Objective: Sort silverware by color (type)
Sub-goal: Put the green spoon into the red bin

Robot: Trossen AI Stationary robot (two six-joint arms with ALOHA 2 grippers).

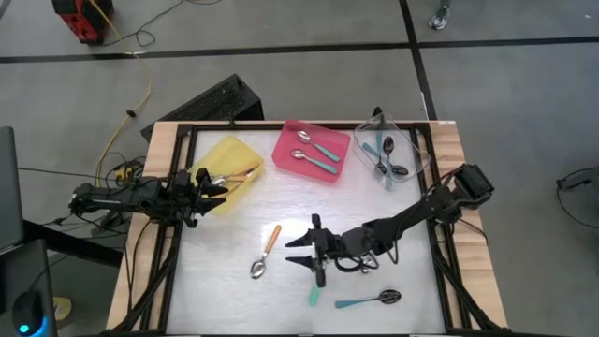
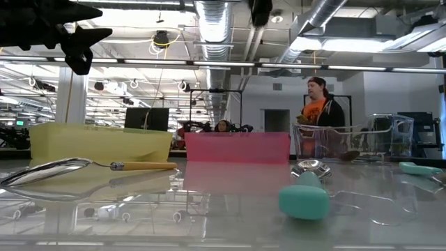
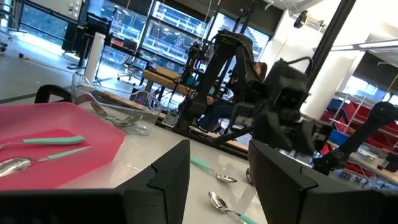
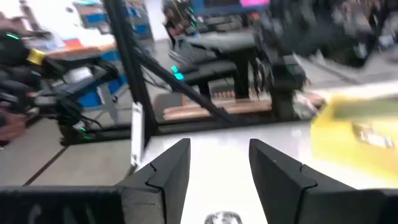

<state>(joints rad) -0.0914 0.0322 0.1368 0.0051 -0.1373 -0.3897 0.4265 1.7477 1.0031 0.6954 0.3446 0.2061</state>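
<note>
An orange-handled spoon [image 1: 267, 251] with a silver bowl lies flat on the table, also in the low view [image 2: 83, 166]. My right gripper [image 1: 295, 251] hovers open just right of it, and a shiny bowl [image 4: 222, 218] shows below its fingers [image 4: 168, 168]. A teal handle [image 1: 314, 296] and a teal spoon with a black bowl [image 1: 370, 300] lie nearer the near edge. Another spoon [image 1: 360, 264] lies partly hidden under the right arm. My left gripper [image 1: 213, 184] is open above the yellow tray [image 1: 229, 154], which holds orange-handled spoons.
A pink tray [image 1: 314, 150] holds two teal spoons with silver bowls. A clear tray [image 1: 388, 154] at the far right holds teal spoons with dark bowls. A black frame [image 1: 187, 234] runs along the table's sides. A person [image 2: 317, 104] stands beyond the table.
</note>
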